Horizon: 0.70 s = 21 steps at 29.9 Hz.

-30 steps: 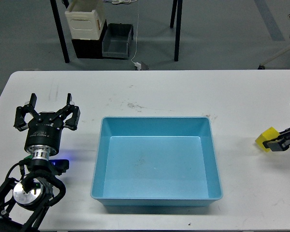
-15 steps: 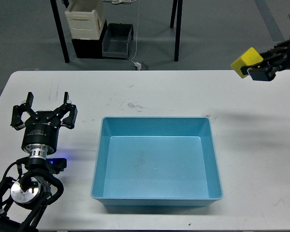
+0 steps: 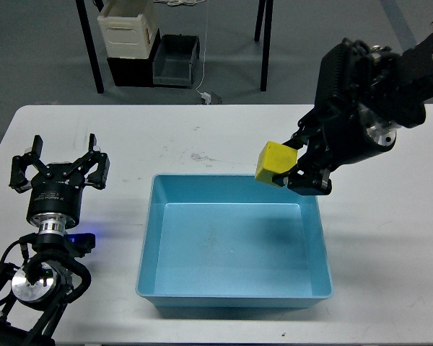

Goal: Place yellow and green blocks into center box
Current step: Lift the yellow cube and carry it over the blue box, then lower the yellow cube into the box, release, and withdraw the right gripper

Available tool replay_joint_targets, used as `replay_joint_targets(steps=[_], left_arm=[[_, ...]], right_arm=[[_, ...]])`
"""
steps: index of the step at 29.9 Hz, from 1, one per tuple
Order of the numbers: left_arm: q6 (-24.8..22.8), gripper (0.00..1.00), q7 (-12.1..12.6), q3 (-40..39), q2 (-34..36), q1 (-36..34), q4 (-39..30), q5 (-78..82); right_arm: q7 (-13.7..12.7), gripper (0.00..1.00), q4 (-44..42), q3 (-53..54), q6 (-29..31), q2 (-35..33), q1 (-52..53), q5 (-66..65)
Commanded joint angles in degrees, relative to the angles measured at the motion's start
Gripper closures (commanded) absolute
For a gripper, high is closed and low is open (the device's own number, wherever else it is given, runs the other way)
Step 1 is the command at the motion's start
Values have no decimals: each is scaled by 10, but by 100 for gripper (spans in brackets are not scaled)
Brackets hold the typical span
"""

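The right hand (image 3: 297,164), at the end of the black arm coming in from the upper right, was clamped on a small yellow cube-shaped block (image 3: 276,163), fingers pinching it at its right side. The block hung in the air, tilted, over the far rim of the light-blue rectangular plastic box (image 3: 234,294), near the back right corner, w/ a shadow inside the box below it. The box sat at the centre of the white table (image 3: 202,137). The left hand (image 3: 58,163) hovered over the table's left side, well apart from the box, fingers spread wide w/ nothing between them. Green block: couldn't tell where it was.
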Motion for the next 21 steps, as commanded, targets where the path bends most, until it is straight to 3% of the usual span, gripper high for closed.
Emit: replay_joint_targets(steps=[1, 11, 13, 15, 16, 17, 18, 21], left_arm=[[0, 0, 0, -10, 0, 0, 0, 0], [-1, 0, 1, -23, 1, -3, 0, 0], [0, 0, 1, -23, 1, -3, 1, 0], [0, 0, 1, -23, 1, -6, 1, 0], [0, 0, 1, -23, 1, -8, 2, -1], [1, 0, 1, -23, 1, -11, 3, -1], [2, 0, 1, -23, 1, -12, 6, -1], [5, 0, 4, -21, 1, -20, 11, -1]], right_arm=[[0, 100, -42, -20, 0, 62, -28, -2], [0, 94, -136, -21, 0, 141, -126, -5], [0, 86, -146, -21, 0, 156, -138, -6], [0, 69, -160, -22, 0, 172, -148, -6], [0, 50, -170, -21, 0, 177, -155, -4], [0, 23, -183, -21, 0, 181, -161, -2], [0, 7, -192, -19, 0, 183, -166, 3], [0, 3, -199, -12, 0, 182, -183, 4]])
